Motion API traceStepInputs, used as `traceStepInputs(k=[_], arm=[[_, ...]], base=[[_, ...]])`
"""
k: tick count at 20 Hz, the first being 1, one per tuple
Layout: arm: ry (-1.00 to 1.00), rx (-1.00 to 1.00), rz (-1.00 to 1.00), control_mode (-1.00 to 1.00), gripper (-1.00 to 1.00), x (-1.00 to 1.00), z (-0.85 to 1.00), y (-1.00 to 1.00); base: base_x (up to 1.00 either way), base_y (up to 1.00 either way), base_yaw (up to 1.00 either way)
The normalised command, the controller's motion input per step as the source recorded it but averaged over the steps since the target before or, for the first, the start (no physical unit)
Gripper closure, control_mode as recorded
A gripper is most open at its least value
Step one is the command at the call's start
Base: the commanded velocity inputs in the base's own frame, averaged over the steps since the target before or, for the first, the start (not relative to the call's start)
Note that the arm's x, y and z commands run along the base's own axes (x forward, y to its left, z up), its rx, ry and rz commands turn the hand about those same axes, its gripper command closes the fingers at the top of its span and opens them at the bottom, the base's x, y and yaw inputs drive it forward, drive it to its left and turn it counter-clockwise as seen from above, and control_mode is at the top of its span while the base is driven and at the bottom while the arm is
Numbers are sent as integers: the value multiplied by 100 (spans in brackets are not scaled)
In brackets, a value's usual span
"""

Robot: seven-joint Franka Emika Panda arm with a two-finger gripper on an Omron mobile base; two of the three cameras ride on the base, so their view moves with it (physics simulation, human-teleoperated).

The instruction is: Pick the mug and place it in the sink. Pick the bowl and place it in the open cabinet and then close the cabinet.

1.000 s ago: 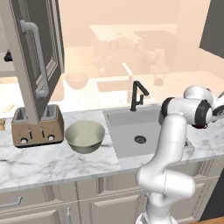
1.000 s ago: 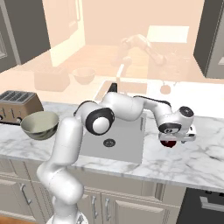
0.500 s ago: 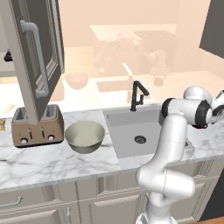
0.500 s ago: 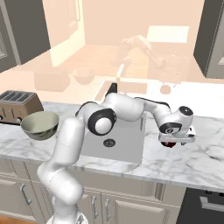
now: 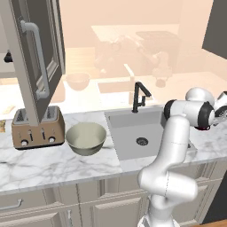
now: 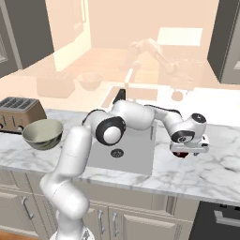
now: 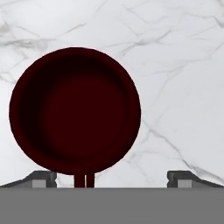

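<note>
The claw (image 6: pixel 188 151) hangs spread just above the dark red mug (image 7: pixel 75 111), which stands upright on the marble bench (image 6: pixel 220 171) right of the sink (image 6: pixel 125 152). The bowl (image 5: pixel 86 138) sits left of the sink beside the toaster (image 5: pixel 36 127), under the open cabinet (image 5: pixel 35 53) door.

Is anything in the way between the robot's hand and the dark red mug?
No, nothing visible is. In the hand view the open gripper looks straight down into the mug standing on the marble counter, with bare air between them.
</note>
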Motion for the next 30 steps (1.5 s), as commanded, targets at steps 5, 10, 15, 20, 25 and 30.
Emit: traceStepInputs(k=[5,10,15,20,25,30], arm=[[0,0,0,-100,-100,2,-5,0],[2,0,0,-100,100,0,-10,2],[1,0,0,-100,100,1,-2,0],[0,0,0,-100,100,0,0,0],[0,0,0,-100,100,0,0,15],[-4,-4,0,-100,100,-11,16,26]], base=[[0,0,0],[0,0,0],[0,0,0],[0,0,0],[0,0,0],[0,0,0]])
